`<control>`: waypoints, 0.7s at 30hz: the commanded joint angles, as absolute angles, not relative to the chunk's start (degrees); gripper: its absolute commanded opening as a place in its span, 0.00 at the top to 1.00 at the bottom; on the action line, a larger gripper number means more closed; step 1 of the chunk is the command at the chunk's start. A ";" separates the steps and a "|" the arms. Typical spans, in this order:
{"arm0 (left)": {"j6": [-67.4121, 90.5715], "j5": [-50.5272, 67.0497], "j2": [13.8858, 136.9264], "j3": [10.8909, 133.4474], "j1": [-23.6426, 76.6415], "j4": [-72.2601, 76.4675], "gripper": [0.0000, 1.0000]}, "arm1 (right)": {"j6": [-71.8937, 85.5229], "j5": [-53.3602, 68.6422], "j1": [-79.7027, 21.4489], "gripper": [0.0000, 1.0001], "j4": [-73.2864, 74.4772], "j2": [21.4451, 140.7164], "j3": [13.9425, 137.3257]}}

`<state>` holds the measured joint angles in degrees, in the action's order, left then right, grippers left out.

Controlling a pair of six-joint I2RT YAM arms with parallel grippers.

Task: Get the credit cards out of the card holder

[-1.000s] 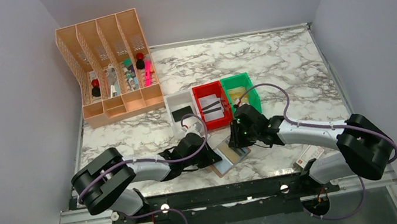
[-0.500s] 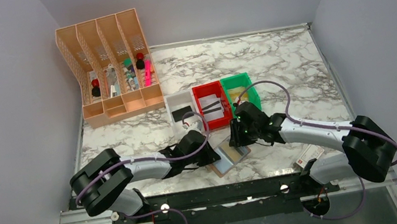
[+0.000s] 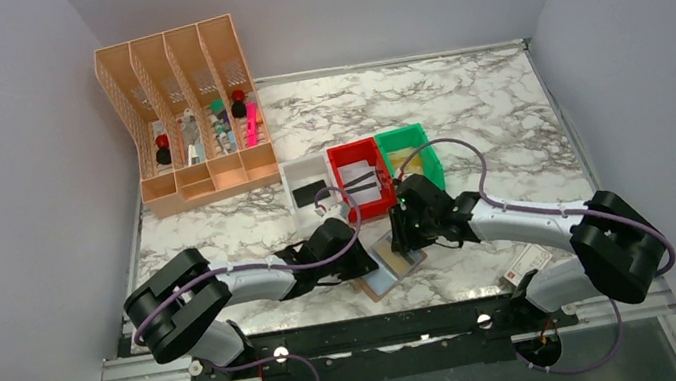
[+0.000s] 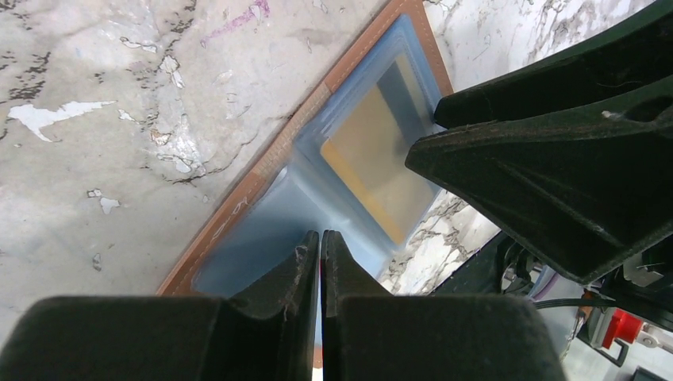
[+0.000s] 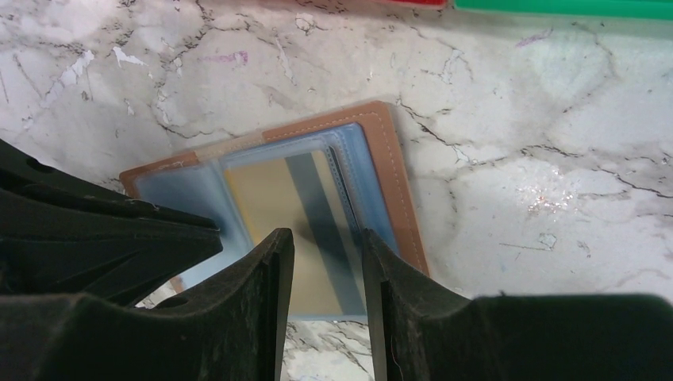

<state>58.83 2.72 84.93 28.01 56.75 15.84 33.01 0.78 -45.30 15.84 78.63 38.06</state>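
The card holder lies open on the marble near the front edge, brown rim and pale blue inner faces up. A tan-gold credit card with a dark stripe sits in its clear sleeve and also shows in the left wrist view. My left gripper is shut, its tips pressing on the holder's left blue face. My right gripper is open by a narrow gap, low over the card's near edge, one finger on each side of the stripe. From above, both grippers meet over the holder.
White bin, red bin and green bin stand just behind the holder, with dark and pale cards in them. An orange desk organizer stands at the back left. A small printed card lies at the front right.
My right gripper has shifted slightly left and closer over the holder. My left gripper stays pressed on the holder's left face.
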 commanded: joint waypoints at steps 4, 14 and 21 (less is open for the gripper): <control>56.88 2.55 86.38 29.79 57.04 12.21 0.89 | 32.90 6.30 -45.47 0.58 15.82 78.63 34.37; 56.88 2.59 86.96 30.75 57.04 11.63 0.78 | 43.32 15.51 -45.57 0.61 9.68 71.39 24.58; 57.54 2.65 86.93 30.47 57.04 11.78 0.70 | 43.07 17.12 -45.60 0.62 9.33 72.07 25.18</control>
